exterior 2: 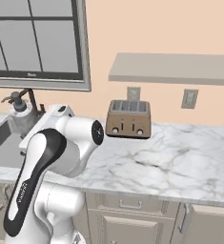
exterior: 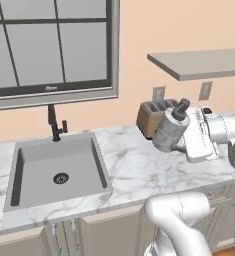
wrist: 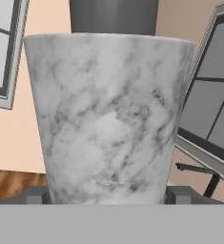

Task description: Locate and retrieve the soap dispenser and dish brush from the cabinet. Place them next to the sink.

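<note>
Marbled and grey-white, the soap dispenser (wrist: 111,119) sits right against the hand camera, its dark pump top at the upper edge. Either side of its base, the gripper (wrist: 108,194) shows two dark fingertips (wrist: 37,194) pressed to the bottle, so the jaws are clamped on it. From the left base camera, the soap dispenser (exterior: 171,128) hangs tilted above the marble counter (exterior: 134,170), in front of the toaster (exterior: 151,117) and right of the sink (exterior: 56,170). That basin holds just its round drain. Above, the cabinet (exterior: 201,64) shelf juts from the wall.

a home kitchen: marble counter (exterior: 134,170), sink (exterior: 39,170), toaster (exterior 2: 128,119), window (exterior: 49,45)
</note>
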